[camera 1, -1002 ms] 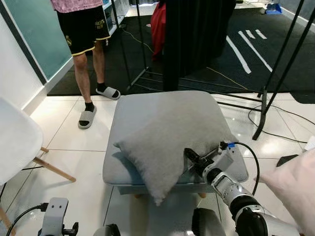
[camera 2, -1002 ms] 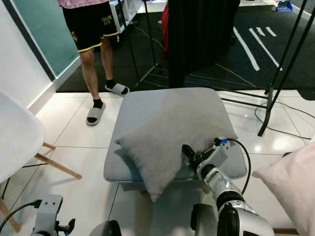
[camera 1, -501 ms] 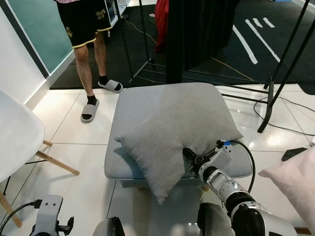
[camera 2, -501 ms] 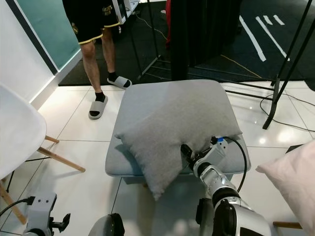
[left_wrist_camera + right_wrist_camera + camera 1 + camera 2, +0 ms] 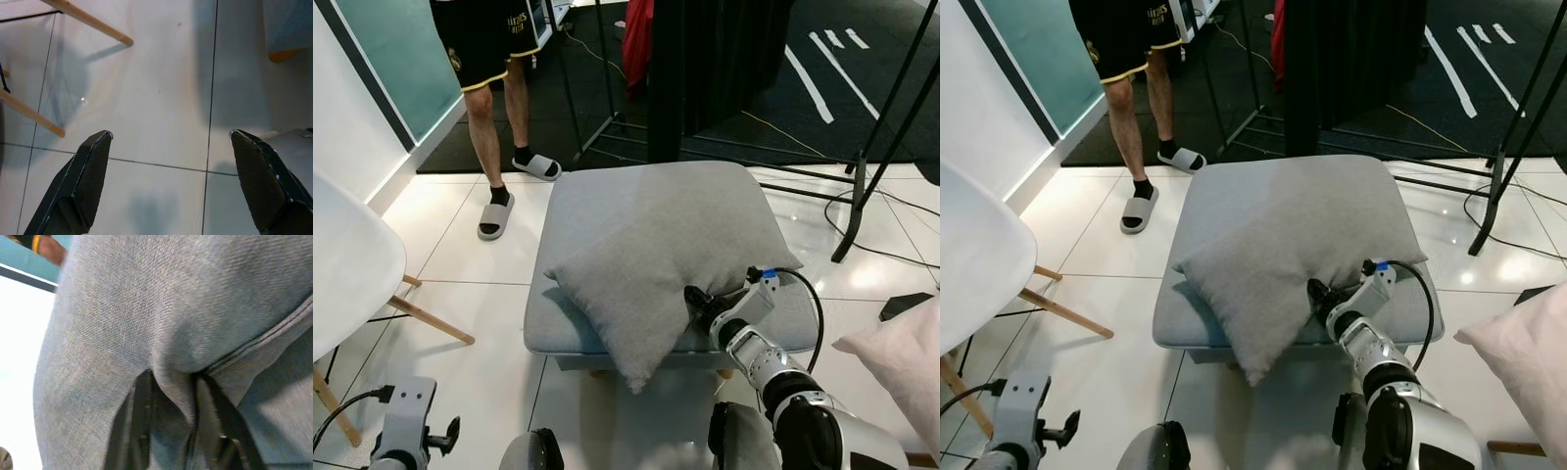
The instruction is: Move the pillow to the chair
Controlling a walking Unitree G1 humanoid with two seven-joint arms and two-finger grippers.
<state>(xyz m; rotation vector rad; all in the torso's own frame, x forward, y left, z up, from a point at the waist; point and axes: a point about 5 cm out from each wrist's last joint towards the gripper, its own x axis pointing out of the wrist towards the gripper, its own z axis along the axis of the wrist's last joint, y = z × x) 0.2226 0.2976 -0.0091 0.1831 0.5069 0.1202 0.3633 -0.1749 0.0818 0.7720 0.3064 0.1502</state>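
A grey pillow (image 5: 656,269) lies tilted on a grey ottoman (image 5: 573,211), one corner hanging over the near edge. My right gripper (image 5: 697,300) is shut on the pillow's near right edge; the right wrist view has a fold of pillow fabric (image 5: 173,391) pinched between the black fingers (image 5: 144,416). The white chair (image 5: 347,279) with wooden legs stands at the left. My left gripper (image 5: 168,171) hangs low at the lower left, open over bare floor tiles, with the chair's wooden legs (image 5: 88,19) beyond it.
A person (image 5: 494,59) in black shorts and grey slippers stands beyond the ottoman's far left. Black stand legs (image 5: 862,186) and cables cross the floor at the right. A pale pink cushion (image 5: 901,357) sits at the near right.
The camera has shifted slightly. My right gripper has pushed a little further into the pillow's edge, and the pillow's corner has lifted slightly. The left arm stays low.
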